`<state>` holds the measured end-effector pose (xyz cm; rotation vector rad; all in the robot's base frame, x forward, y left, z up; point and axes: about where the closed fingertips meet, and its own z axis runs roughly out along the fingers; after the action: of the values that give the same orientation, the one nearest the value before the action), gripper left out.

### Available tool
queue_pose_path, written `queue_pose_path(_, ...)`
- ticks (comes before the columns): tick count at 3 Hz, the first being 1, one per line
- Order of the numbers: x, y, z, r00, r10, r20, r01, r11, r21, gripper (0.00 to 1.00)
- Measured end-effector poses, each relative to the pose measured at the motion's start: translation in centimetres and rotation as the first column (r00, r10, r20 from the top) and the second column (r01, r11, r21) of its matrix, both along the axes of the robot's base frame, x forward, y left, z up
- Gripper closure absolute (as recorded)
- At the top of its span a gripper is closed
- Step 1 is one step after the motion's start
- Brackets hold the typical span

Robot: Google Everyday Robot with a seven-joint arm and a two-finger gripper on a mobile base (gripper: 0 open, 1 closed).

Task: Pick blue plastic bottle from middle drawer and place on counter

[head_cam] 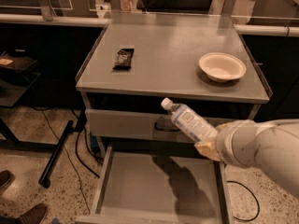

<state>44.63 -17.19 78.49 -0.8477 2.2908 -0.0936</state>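
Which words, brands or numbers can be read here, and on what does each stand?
The blue plastic bottle, held by the gripper above the middle drawer: label print too blurred to read.
The dark packet on the counter: pale print, unreadable.
No other text shows.

We are seeing a snack bar [124, 59] lying at eleven o'clock, a bowl [222, 66] sitting at two, and the gripper [206, 146] hovering at four.

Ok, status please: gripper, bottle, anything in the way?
Gripper over drawer's right side, jaws shut on bottle. Bottle tilted, cap up-left, not yet on counter. On counter: bowl right, packet left.
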Motion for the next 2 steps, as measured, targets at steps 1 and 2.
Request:
queue_pose_path(1, 0.29, -0.1, 4.46, 0.9974, 0.01, 0.071, -0.01, 1.0, -0.013, 1.0)
queue_pose_path(2, 0.34, -0.05, 4.68, 0.9971, 0.013, 0.075, -0.012, 1.0, -0.014, 1.0)
